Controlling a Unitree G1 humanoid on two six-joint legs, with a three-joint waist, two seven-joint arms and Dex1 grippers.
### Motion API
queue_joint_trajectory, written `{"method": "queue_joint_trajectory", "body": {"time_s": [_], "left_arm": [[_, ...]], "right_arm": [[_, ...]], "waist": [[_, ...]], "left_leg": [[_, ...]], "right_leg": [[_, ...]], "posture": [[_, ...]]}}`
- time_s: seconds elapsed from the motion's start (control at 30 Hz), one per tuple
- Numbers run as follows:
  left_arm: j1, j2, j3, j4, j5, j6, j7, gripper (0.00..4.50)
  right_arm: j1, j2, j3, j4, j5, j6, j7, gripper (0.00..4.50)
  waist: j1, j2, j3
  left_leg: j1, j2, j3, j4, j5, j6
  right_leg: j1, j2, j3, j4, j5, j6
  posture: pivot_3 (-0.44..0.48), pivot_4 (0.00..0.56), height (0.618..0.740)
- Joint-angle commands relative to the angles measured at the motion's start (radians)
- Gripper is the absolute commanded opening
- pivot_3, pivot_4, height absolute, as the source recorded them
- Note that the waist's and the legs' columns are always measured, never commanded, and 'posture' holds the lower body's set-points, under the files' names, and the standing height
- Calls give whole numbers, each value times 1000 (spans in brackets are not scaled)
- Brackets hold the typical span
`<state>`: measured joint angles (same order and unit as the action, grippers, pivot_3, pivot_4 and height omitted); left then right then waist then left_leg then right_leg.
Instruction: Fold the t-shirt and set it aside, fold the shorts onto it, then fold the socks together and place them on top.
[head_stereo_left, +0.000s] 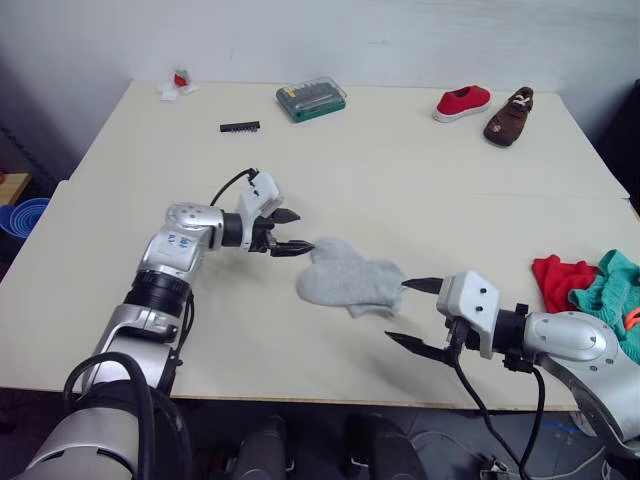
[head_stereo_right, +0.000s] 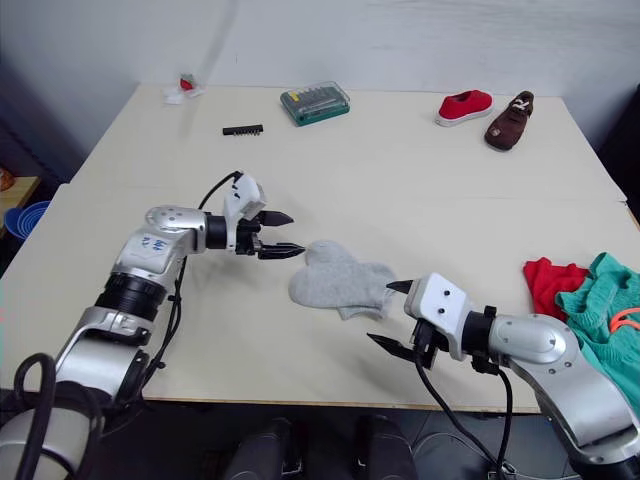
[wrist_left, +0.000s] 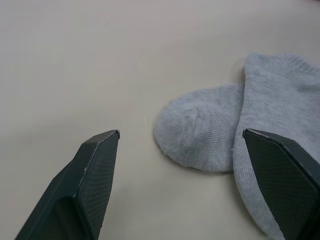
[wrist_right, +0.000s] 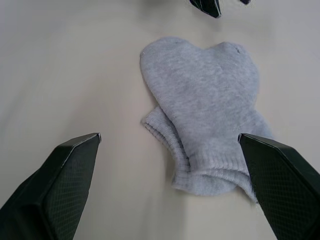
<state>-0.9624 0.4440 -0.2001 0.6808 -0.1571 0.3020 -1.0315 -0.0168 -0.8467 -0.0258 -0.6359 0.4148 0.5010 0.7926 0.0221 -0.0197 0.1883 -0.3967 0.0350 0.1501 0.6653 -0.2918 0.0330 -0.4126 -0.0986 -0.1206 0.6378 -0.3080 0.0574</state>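
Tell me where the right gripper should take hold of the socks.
Probably at the ribbed cuff ends of the socks, approached from the robot's right side. They lie flat, overlapping, cuffs pointing toward the open right gripper, with stacked edges to pinch.

The scene is evenly and softly lit from above, faint diffuse shadows are cast on the table (head_stereo_left: 400, 180), no glare is seen, and the near fingertips (wrist_left: 95, 170) are slightly blurred.

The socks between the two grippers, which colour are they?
The socks are plain light grey, with no pattern. The right wrist view shows them best.
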Motion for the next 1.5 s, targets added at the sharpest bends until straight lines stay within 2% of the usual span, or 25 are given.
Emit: {"method": "queue_joint_trajectory", "body": {"time_s": [0.03,0.23,0.37,0.53,0.63,0.73,0.83,0.93,1.1,1.27,1.3,1.4,1.5], "left_arm": [[-64,-26,-12,92,43,-74,-35,4141],[-98,-46,13,154,51,-161,-95,4141],[-121,-51,-2,218,99,-221,-83,4141],[-139,-77,-26,275,159,-287,-81,4141],[-153,-92,-21,311,180,-309,-62,4141],[-167,-104,-20,347,198,-332,-56,3559],[-176,-110,-21,377,214,-346,-62,2612],[-179,-112,-21,388,223,-352,-82,1657],[-164,-105,-26,371,234,-334,-138,11],[-127,-77,-36,313,246,-280,-196,0],[-117,-68,-39,290,246,-262,-213,0],[-61,-26,-42,164,236,-160,-253,0],[58,51,-33,-95,212,44,-278,0]], "right_arm": [[19,12,-55,-63,21,-9,-13,4500],[71,49,-109,-79,57,27,-49,4500],[102,50,-87,-83,11,-3,-56,4500],[83,29,3,-42,-127,-73,-56,4500],[18,43,89,16,-221,-129,-65,4500],[-59,71,174,93,-319,-203,-76,4500],[-127,111,234,180,-378,-247,-78,4500],[-157,118,275,246,-431,-283,-61,3861],[-171,121,291,319,-465,-339,-43,2015],[-199,119,298,378,-480,-407,-14,254],[-204,119,297,386,-480,-418,-6,23],[-227,104,297,420,-467,-482,48,23],[-269,63,315,492,-453,-617,164,23]], "waist": [[-2,0,0],[-1,-1,0],[0,-1,1],[-1,-1,1],[-6,-1,1],[-10,-2,1],[-17,-2,1],[-22,-2,1],[-23,-2,1],[-26,-2,1],[-29,-2,1],[-30,-2,1],[-39,-2,1]], "left_leg": [[0,0,0,0,0,0],[0,1,0,0,0,0],[0,0,0,1,0,0],[0,0,0,1,0,1],[0,0,0,1,0,0],[0,0,0,1,0,0],[0,0,0,1,0,0],[0,0,0,2,0,0],[0,0,0,2,0,0],[0,0,0,3,0,0],[0,0,0,3,0,0],[0,1,0,3,1,-1],[1,1,1,3,1,-1]], "right_leg": [[0,0,0,0,0,0],[0,0,0,0,0,0],[0,0,0,1,0,0],[0,0,0,1,0,0],[0,0,0,1,0,0],[-1,0,0,2,0,0],[-1,0,0,3,0,0],[-1,0,0,4,0,0],[-1,0,-1,5,0,0],[-1,0,0,6,0,0],[-1,0,0,6,0,0],[-1,0,0,6,-1,0],[-1,0,1,7,-1,0]], "posture": [[0,150,740],[0,150,740],[0,150,740],[0,150,740],[0,150,740],[0,150,740],[0,150,740],[0,150,740],[0,150,740],[0,150,740],[0,150,740],[0,150,740],[0,150,740]]}}
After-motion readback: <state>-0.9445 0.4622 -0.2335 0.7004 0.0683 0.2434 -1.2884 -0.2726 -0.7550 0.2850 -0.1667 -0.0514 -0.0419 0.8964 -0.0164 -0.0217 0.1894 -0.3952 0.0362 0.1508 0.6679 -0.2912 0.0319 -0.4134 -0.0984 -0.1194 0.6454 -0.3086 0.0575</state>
